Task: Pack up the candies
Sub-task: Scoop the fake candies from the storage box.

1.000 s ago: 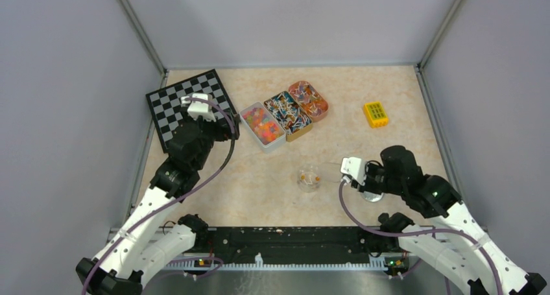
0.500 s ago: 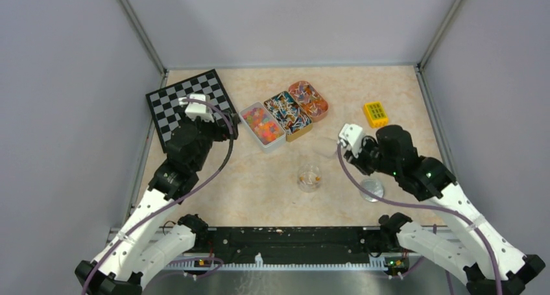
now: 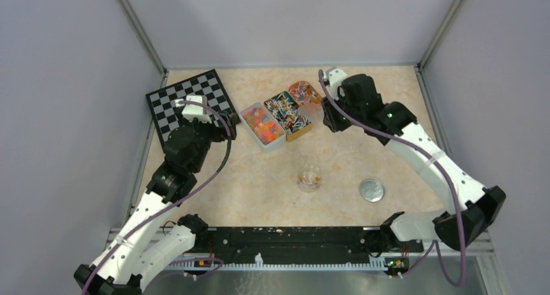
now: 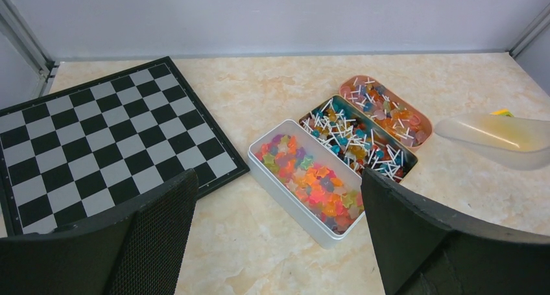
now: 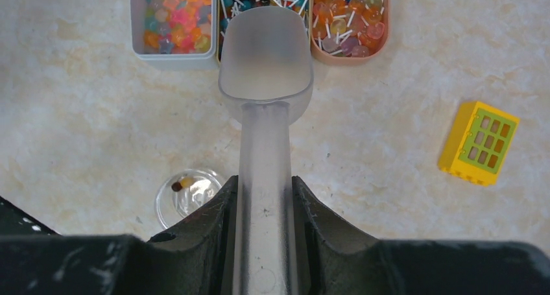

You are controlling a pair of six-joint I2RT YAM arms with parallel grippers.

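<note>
Table (image 3: 259, 178): beige marbled top, matt.
Round lid (image 3: 371, 190): flat silvery disc toward the near edge, right of the jar and apart from it.
Glass jar (image 3: 310, 177): small, clear, round; upright and open near the table's middle. Two sweets lie at its bottom, one orange-yellow and one dark.
Left claw (image 4: 277, 178): black textured fingers spread wide, nothing between them. It hangs on the left side of the white tin, by the chessboard's right edge.
Right claw (image 5: 263, 185): pinching the scoop's handle, raised over the far half of the table.
Scoop (image 5: 266, 48): frosted translucent plastic with a long flat handle and a rounded bowl; the bowl hangs over one end of the dark tray.
Candies (image 4: 311, 181): tiny glossy gummies – orange, red, pink, purple – heaped in the white tin.
White tin (image 4: 285, 194): rectangular with rounded corners, leftmost of three set side by side on a slant.
Dark tray (image 3: 301, 135): middle one, full of wrapped sweets on white sticks.
Peach tray (image 4: 428, 128): oval-ended, rightmost – round sweets on white sticks.
Yellow block (image 5: 478, 142): plastic, with a grid of green squares; right of the trays and apart.
Chessboard (image 4: 97, 139): flat, black-and-grey squares, far left corner.
</note>
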